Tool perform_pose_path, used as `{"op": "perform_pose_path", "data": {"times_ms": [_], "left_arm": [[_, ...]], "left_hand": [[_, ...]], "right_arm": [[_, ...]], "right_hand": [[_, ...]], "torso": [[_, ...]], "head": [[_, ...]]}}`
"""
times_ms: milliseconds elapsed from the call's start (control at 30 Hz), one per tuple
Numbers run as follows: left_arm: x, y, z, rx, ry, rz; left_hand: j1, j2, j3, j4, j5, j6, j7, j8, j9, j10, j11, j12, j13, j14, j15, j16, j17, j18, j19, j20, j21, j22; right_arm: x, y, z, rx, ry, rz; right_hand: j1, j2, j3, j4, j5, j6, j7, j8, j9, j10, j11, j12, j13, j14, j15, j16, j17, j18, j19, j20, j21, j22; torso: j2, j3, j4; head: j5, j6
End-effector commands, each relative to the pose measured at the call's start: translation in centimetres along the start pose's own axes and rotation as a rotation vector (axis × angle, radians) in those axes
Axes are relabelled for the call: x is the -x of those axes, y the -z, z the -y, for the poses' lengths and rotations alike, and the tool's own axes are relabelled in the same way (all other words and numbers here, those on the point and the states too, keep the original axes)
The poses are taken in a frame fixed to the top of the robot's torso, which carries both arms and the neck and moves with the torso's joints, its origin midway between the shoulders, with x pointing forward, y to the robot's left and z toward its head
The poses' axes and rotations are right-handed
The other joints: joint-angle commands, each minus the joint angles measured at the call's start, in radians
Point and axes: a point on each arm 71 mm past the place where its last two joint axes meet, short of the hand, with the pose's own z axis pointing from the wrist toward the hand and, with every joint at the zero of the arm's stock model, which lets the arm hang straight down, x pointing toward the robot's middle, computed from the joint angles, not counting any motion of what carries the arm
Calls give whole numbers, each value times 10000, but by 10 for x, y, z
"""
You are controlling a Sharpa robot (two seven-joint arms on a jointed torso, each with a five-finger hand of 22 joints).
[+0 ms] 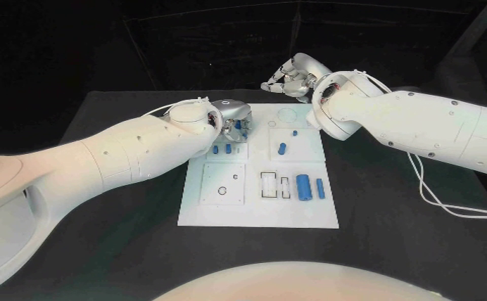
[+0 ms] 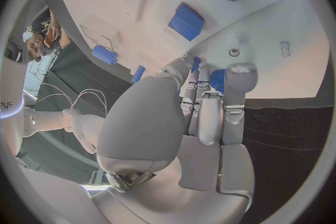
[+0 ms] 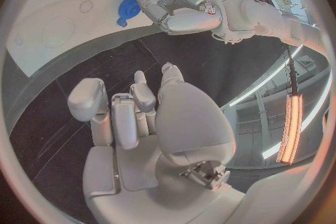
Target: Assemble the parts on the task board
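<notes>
Left hand (image 1: 229,114): fingers (image 2: 210,117) curled down together onto a blue part (image 2: 218,79) at the task board (image 1: 305,213)'s far-left corner, about 11 o'clock on the board. Fingertips sit right at that part; whether they actually grip it can't be told, the fingers hide the contact.

Right hand (image 1: 289,79): fingers (image 3: 122,120) curled in toward the palm, nothing in them. Hand hovers off the board, just past its far edge at roughly 12 o'clock, over the black table (image 1: 406,245).

Board lies flat mid-table. On it:
- two small blue parts (image 1: 222,150) side by side, just beside the left hand, 9–10 o'clock
- one blue part (image 1: 283,149) near centre
- a fat blue cylinder (image 1: 303,188) and a thin blue pin (image 1: 321,188) next to each other, apart, around 4 o'clock
- a rectangular outline slot (image 1: 268,185) just left of the cylinder
- a ring mark (image 1: 222,190) in the near-left panel, 7 o'clock
</notes>
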Motion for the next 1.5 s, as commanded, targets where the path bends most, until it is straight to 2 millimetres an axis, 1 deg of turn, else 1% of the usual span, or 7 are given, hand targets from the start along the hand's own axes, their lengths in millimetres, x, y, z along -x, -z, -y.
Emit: {"op": "perform_pose_path", "data": {"times_ms": [33,267,533,933,1133,1300,1500], "left_arm": [[-3,-1,0,65,-53,-177],[-6,-2,-1,184,-42,-341],[-6,-1,0,36,-14,-108],[3,9,0,-293,236,647],[20,18,-3,-372,624,1222],[28,30,-10,-325,960,1445],[27,42,-28,43,1165,905]], "left_hand": [[16,171,167,-10,-57,93,20,-68,-21,114,18,-110,-46,177,-5,39,-17,-187,59,-8,68,44],[55,346,488,-40,-189,149,31,-154,-41,361,-16,-229,-95,161,-24,48,-63,-197,40,-19,192,157],[302,451,1040,-370,-295,465,48,-145,-1,880,-98,-320,-63,181,-96,106,-43,-259,107,-77,667,471],[75,200,1466,-581,-316,523,95,-342,-31,1064,-59,-730,-99,190,-66,124,-101,-317,156,-83,1045,741],[13,133,1502,-601,-319,532,94,-374,-35,1091,-54,-792,-101,188,-65,118,-128,-331,170,-79,1132,797],[-33,105,1518,-599,-320,547,96,-386,-35,1116,-53,-818,-99,190,-64,120,-132,-332,173,-78,1149,812],[-166,-14,1535,-602,-330,593,83,-417,-33,1193,-64,-891,-90,196,-69,122,-156,-347,203,-82,1284,898]], "right_arm": [[1,0,-2,90,-2,7],[0,0,-3,96,-3,-3],[0,0,-3,104,-6,1],[2,-1,0,68,-7,86],[4,-1,2,22,5,152],[5,-1,4,-5,17,181],[5,-1,5,-8,25,178]], "right_hand": [[29,37,-32,-45,51,0,-12,42,-16,-29,-20,-23,-12,608,-92,-46,600,75,-48,-34,-49,-11],[29,37,-32,-45,51,0,-12,42,-16,-29,-20,-23,-12,608,-92,-46,600,75,-48,-34,-49,-11],[38,44,-33,-43,62,1,-13,45,-16,-16,-21,-4,7,608,-92,-44,603,75,-47,-34,-49,-10],[39,47,-35,-40,66,3,-13,46,-15,-28,-21,-20,-10,604,-92,-59,583,79,-57,-34,-63,-35],[39,47,-35,-40,66,3,-13,46,-15,-28,-21,-20,-10,604,-92,-59,583,79,-57,-34,-63,-35],[40,48,-38,-38,69,2,-13,47,-15,-37,-21,-32,-23,602,-92,-65,576,84,-67,-34,-77,-59],[40,48,-38,-38,69,2,-13,47,-15,-37,-21,-32,-23,602,-92,-65,576,84,-67,-34,-77,-59]], "torso": [[2,6,6],[1,0,11],[-1,0,14],[-16,-7,14],[-19,-37,32],[-17,-7,48],[-12,-8,68]], "head": [[-15,-15],[-24,-22],[-29,-22],[-17,-22],[-40,3],[-54,-4],[-28,-3]]}}
